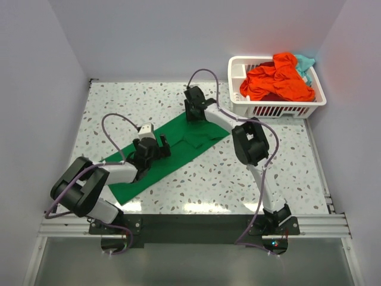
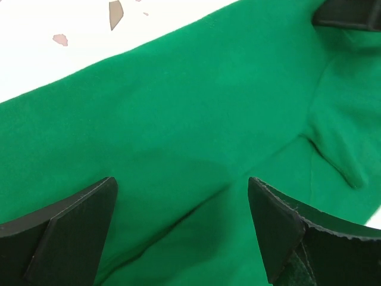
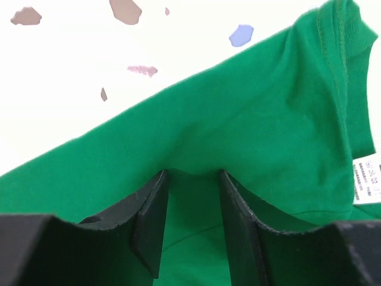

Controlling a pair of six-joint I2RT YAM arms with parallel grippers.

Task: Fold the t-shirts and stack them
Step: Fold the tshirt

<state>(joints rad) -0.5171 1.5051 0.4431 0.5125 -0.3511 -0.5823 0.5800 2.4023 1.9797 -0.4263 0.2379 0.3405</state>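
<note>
A bright green t-shirt (image 1: 178, 149) lies on the speckled table as a long folded strip running from near left to far right. My left gripper (image 1: 162, 145) hovers over its middle, jaws wide open with only flat cloth (image 2: 178, 119) between the fingers (image 2: 77, 229). My right gripper (image 1: 194, 115) is at the strip's far end, jaws partly open, its fingertips (image 3: 156, 182) pressed into the green cloth (image 3: 238, 113) close to the collar and white neck label (image 3: 366, 179). An orange-red t-shirt (image 1: 277, 80) and a teal one (image 1: 305, 62) are heaped in the basket.
The white slotted basket (image 1: 237, 65) stands at the far right corner against the wall. Grey walls close in the table on the left, right and far sides. Bare speckled tabletop (image 1: 250, 173) lies right of the green shirt.
</note>
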